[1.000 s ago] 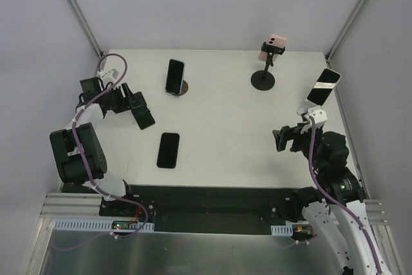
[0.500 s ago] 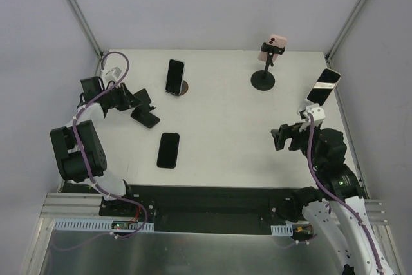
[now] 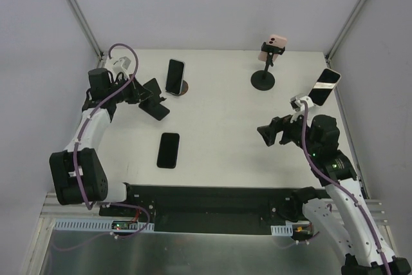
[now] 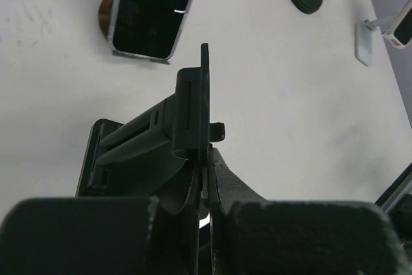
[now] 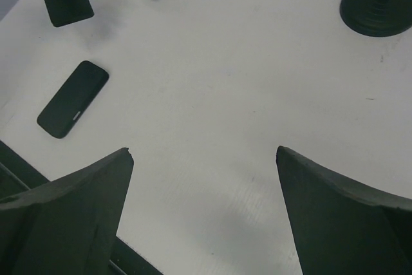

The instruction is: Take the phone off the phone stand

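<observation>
Clamping the empty stand point(image 3: 158, 106), the left pincer point(image 3: 143, 93) is closed tight on its plate; the right pincer point(image 3: 267, 134) hangs wide open, holding nothing. The phone point(image 3: 168, 150) lies flat on the desk point(image 3: 225, 140), apart from the stand: removal looks done, with only the stand to release.

Silver-edged phone point(image 3: 174, 76) on a brown disc base point(image 3: 183, 88) toward the far-left corner; pink phone point(image 3: 277, 42) on a black pole mount point(image 3: 263, 80) by the far edge; tilted phone point(image 3: 324, 85) at the right edge.

You see a white counter point(image 3: 219, 120), a black phone point(image 3: 168, 150), a pink phone point(image 3: 277, 42) on a black pole stand point(image 3: 262, 80), a black folding stand point(image 3: 154, 98), a brown base point(image 4: 106, 6) and purple cables point(image 3: 120, 46).
</observation>
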{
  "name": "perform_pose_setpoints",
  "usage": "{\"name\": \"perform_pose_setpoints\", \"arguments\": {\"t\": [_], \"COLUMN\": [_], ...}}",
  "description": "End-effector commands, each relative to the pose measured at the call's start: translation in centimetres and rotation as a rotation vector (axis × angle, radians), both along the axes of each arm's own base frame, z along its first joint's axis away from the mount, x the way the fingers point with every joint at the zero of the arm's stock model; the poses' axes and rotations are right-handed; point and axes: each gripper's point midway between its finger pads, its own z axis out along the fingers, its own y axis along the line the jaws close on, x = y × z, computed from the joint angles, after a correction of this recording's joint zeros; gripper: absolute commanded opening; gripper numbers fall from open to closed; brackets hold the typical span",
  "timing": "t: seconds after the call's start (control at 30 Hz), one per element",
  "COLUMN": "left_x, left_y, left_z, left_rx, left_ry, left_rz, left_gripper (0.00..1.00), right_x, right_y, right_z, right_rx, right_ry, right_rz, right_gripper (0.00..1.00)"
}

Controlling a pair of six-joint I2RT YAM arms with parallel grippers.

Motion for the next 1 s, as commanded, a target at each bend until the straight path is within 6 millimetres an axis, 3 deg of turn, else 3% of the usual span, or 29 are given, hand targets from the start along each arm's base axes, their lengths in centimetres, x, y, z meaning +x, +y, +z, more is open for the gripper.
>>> {"name": "perform_pose_setpoints", "arguments": {"t": [0.0,0.1,0.17,0.23,0.37,0.57,0.73,0.97], "left_x": [-1.1,-2.2,-3.6,-4.3,-6.9,-10.5,-13.4,-16.1], "left_y": [-2.8,-5.5,-8.6,-10.3,-16.1,-22.8,-25.9,-27.4], "left_z": [5.1,6.7,7.8,8.4,8.9,10.1,11.5,12.8], "left_rx": [-0.013,-0.013,-0.032,-0.034,-0.021,-0.037,-0.09,-0.135], "left_ry": [-0.117,-0.15,-0.163,-0.172,-0.19,-0.22,-0.235,-0.258], "left_rz": [-0.03,-0.087,-0.169,-0.205,-0.325,-0.548,-0.744,-0.893], "left_gripper": [0.0,0.0,0.0,0.0,0.0,0.0,0.0,0.0], "right_x": [0.3,0.4,0.3,0.4,0.7,0.9,0.3,-1.7], "right_y": [3.1,4.3,5.4,6.1,8.0,10.5,11.1,12.4], "right_z": [3.8,4.3,4.8,5.4,5.9,6.4,6.5,7.6], "right_rx": [0.116,0.129,0.141,0.157,0.177,0.221,0.178,0.217], "right_ry": [-0.054,-0.043,-0.039,-0.039,-0.038,-0.025,-0.047,-0.018], "right_rz": [0.13,0.183,0.234,0.26,0.307,0.372,0.457,0.6], "right_gripper": [0.96,0.96,0.96,0.96,0.96,0.99,0.91,0.82]}}
